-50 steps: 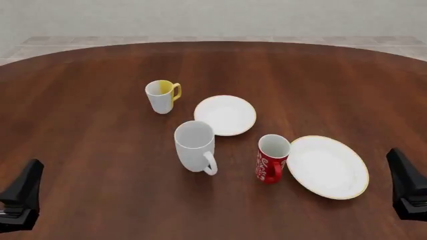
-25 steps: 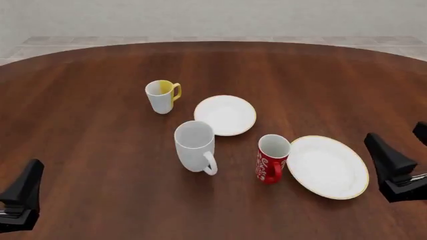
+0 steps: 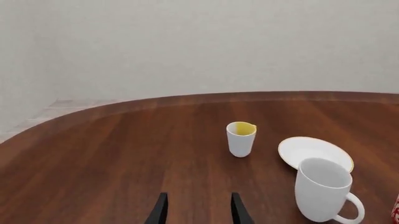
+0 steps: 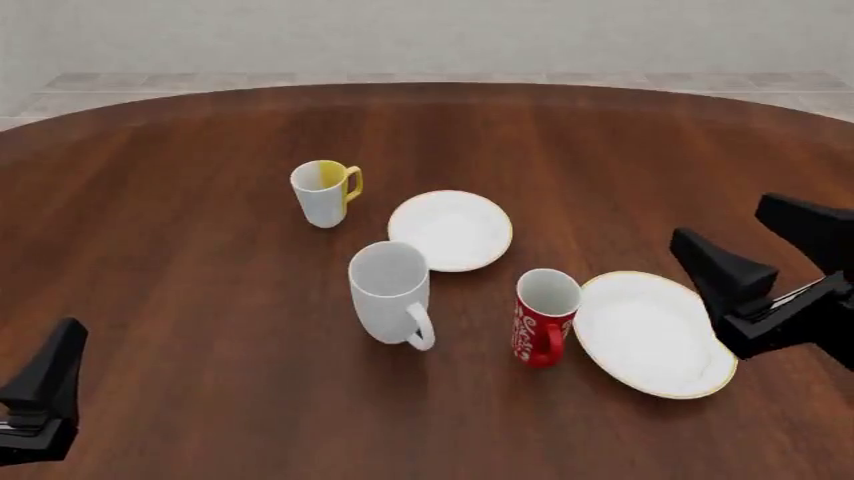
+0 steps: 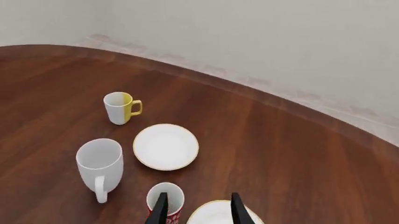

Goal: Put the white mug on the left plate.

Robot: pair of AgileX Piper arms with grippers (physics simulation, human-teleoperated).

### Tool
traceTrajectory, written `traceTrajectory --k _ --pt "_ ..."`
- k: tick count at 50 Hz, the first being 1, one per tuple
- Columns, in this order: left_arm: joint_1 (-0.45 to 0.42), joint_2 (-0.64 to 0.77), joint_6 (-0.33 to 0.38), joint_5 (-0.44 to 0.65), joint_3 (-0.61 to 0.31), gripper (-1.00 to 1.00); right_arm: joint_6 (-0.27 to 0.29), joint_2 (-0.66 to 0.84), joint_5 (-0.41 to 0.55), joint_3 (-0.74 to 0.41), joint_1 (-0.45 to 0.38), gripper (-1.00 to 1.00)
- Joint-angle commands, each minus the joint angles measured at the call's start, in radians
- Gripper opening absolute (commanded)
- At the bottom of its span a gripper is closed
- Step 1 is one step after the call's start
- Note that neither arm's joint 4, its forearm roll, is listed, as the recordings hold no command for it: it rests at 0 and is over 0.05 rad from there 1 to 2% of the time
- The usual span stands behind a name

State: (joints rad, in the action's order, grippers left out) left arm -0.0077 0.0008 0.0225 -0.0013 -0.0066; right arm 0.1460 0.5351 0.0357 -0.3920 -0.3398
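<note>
The white mug [image 4: 391,295] stands upright near the table's middle, its loop handle turned toward the arms; it also shows in the wrist views [image 3: 323,190] [image 5: 100,163]. Just behind it and to its right lies the left plate [image 4: 451,230] [image 3: 315,151] [image 5: 166,146], small, white and gold-rimmed, with nothing on it. My left gripper [image 4: 56,350] [image 3: 199,212] hangs open and empty at the near left corner, far from the mug. Above the right edge of the larger plate, my right gripper [image 4: 758,245] [image 5: 199,210] is open and empty, pointing toward the mugs.
A small white mug with a yellow handle [image 4: 323,192] stands left of the small plate. A red mug with white lettering [image 4: 543,317] stands against the larger gold-rimmed plate [image 4: 654,332] at the right. The round wooden table's far edge [image 4: 427,88] meets a pale floor.
My right gripper has risen and swung forward and left from the near right corner to above the larger plate's edge. The left arm, mugs and plates have not moved.
</note>
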Motion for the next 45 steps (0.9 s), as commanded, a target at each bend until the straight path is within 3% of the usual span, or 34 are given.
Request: traceTrajectory --k 1,31,45 --pt "-0.002 0.000 0.000 0.002 -0.002 1.00 -0.001 0.094 -0.011 -0.066 -0.060 1.00" --pt "0.013 -0.001 -0.001 0.003 -0.010 1.00 0.008 0.337 -0.114 -0.173 -0.184 1.00" --pt "0.015 -0.001 0.008 -0.009 -0.004 1.00 -0.022 0.422 -0.175 -0.190 -0.249 1.00"
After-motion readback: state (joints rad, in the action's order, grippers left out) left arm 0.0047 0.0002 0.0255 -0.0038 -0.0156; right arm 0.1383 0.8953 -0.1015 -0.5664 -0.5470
